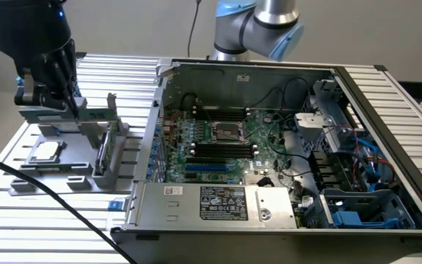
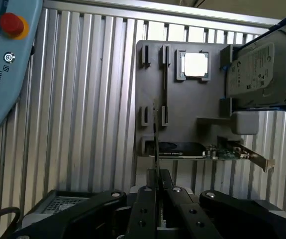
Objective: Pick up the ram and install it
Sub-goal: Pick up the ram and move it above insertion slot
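Observation:
In the wrist view the ram (image 2: 155,142) shows edge-on as a thin dark strip, and my gripper (image 2: 156,174) is shut on it. It hangs above the grey parts holder (image 2: 147,134), over the narrow empty slot (image 2: 164,82) beside the silver processor chip (image 2: 195,64). In the exterior view my gripper (image 1: 50,91) hovers at the far left, just above the holder (image 1: 64,179). The open computer case (image 1: 174,71) lies toward that view's right, with black memory slots (image 1: 222,148) on its motherboard next to the processor socket (image 1: 222,131).
The holder also carries a processor chip (image 1: 46,151), an upright graphics card (image 1: 103,151) and a silver hard drive in a blue frame (image 2: 262,69). A blue teach pendant (image 2: 3,74) lies on the slatted table. A black cable (image 1: 50,201) crosses the front left.

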Robot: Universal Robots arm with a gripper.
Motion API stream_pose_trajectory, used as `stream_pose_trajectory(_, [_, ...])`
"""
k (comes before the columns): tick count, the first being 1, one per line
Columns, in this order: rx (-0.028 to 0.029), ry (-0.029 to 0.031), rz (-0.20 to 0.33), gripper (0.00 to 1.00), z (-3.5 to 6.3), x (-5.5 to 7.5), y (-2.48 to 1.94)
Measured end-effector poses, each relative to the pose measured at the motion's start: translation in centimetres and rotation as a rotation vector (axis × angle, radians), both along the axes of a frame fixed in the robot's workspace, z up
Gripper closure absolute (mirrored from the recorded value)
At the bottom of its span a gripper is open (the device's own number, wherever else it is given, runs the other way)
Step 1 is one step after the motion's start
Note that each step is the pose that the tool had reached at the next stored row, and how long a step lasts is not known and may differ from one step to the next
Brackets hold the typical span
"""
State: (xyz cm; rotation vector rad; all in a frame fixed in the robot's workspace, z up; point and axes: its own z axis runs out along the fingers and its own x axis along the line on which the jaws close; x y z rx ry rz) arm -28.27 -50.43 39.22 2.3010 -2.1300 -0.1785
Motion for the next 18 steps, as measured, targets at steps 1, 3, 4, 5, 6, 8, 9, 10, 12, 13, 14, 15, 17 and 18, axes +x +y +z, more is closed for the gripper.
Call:
stream_pose_trajectory(1, [-0.0004, 0.0010, 0.000, 0.86, 0.30, 0.4, 0.02])
stream_pose_trajectory(3, [-0.0015, 0.0031, 0.000, 0.86, 0.83, 1.2, 0.05])
stream_pose_trajectory(4, [-0.0022, 0.0044, 0.000, 0.86, 1.08, 1.6, 0.07])
stream_pose_trajectory(5, [-0.0028, 0.0055, 0.000, 0.86, 1.30, 2.0, 0.08])
stream_pose_trajectory(6, [-0.0036, 0.0070, 0.000, 0.86, 1.50, 2.4, 0.09])
stream_pose_trajectory(8, [-0.0048, 0.0097, 0.000, 0.86, 1.79, 3.3, 0.10])
stream_pose_trajectory(9, [-0.0054, 0.0109, 0.000, 0.86, 1.90, 3.7, 0.11])
stream_pose_trajectory(10, [-0.0061, 0.0121, 0.000, 0.86, 1.98, 4.2, 0.11])
stream_pose_trajectory(12, [-0.0066, 0.0130, 0.000, 0.86, 2.03, 5.1, 0.13])
stream_pose_trajectory(13, [-0.0066, 0.0130, 0.000, 0.86, 2.04, 5.5, 0.16])
stream_pose_trajectory(14, [-0.0066, 0.0131, 0.000, 0.86, 2.04, 6.0, 0.21])
stream_pose_trajectory(15, [-0.0066, 0.0130, 0.000, 0.86, 2.04, 6.4, 0.29])
stream_pose_trajectory(17, [-0.0066, 0.0131, 0.000, 0.86, 2.03, 7.3, 0.53])
stream_pose_trajectory(18, [-0.0066, 0.0131, 0.000, 0.86, 2.04, 7.7, 0.65])
